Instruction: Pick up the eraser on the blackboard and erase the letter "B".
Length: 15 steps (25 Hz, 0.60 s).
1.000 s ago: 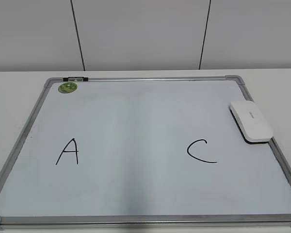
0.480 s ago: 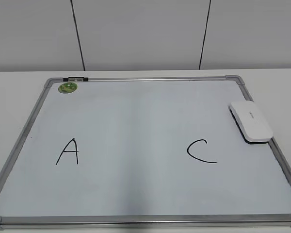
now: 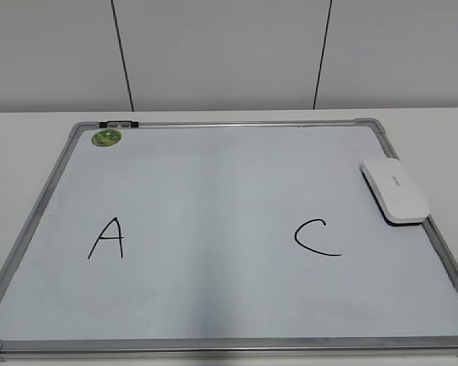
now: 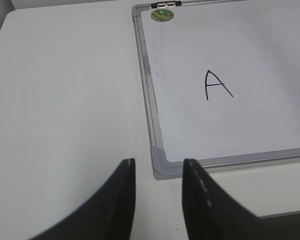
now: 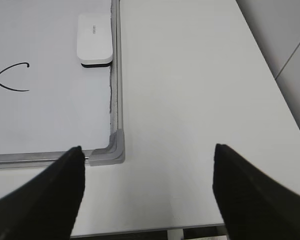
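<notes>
Smooth plastic eraser (image 3: 395, 191) (matt), metal-framed blackboard (image 3: 229, 345)

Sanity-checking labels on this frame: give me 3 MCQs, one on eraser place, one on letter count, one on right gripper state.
1. Where does the eraser lie?
A. by the blackboard's right frame
B. beside the green sticker
C. off the board, on the table

2. How many black letters show on the board?
A. one
B. two
C. three

3. How do the right gripper's jaws stand?
A. shut on the eraser
B. shut, empty
C. wide open, empty

Key: 1 A, it sits at the right frame above the C. 2 B, only A and C show. 3 C, its fingers are far apart with only table between.
</notes>
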Available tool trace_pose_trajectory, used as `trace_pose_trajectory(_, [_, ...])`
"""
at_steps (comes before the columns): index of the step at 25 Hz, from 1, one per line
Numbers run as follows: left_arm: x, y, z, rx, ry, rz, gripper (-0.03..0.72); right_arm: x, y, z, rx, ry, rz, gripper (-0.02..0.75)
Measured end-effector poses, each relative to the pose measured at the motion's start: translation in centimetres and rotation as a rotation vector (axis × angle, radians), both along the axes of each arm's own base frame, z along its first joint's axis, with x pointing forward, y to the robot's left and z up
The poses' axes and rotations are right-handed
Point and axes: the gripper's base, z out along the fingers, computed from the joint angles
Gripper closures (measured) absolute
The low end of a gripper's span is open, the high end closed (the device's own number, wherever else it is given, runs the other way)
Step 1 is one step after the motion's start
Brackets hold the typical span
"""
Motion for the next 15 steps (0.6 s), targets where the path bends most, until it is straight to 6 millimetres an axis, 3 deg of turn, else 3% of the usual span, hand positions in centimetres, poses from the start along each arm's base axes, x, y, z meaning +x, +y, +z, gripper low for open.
trace_pose_trajectory(15, [0.0,0.0,0.0,0.0,0.0,0.0,0.447,0.0,0.0,0.0,0.0,0.0,0.0,0.147])
